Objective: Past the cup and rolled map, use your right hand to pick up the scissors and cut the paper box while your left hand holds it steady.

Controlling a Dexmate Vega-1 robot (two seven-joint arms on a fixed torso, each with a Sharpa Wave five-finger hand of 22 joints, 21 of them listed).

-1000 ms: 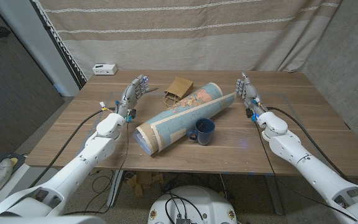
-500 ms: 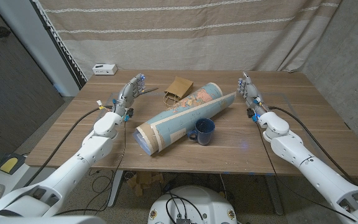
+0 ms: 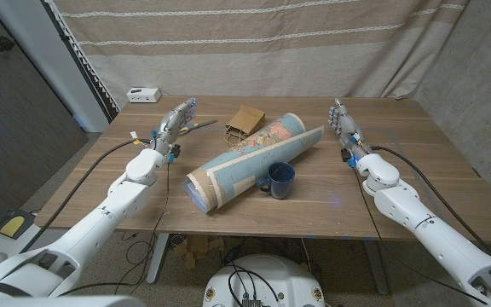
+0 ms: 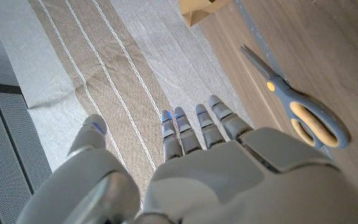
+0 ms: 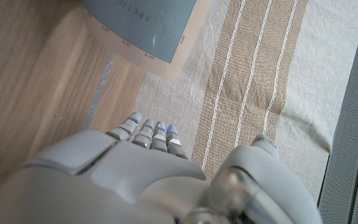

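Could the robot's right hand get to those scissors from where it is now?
Probably not easily. The scissors lie on the table's far left side beside the left robot hand. The right robot hand is across the table, with the rolled map and brown paper box between.

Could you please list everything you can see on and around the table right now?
Rolled map: one, blue with cream edges, lying diagonally across the table's middle.
Cup: one, dark blue, against the map's near side.
Paper box: one, brown, past the map's far end.
Scissors: one pair, grey with yellow in the handles, on the table by the left hand.
Small device: one, white, far left corner.
Table: one, wooden.
Curtain: beige, striped, behind the table.
Left hand: fingers apart, holding nothing.
Right hand: fingers extended, holding nothing.
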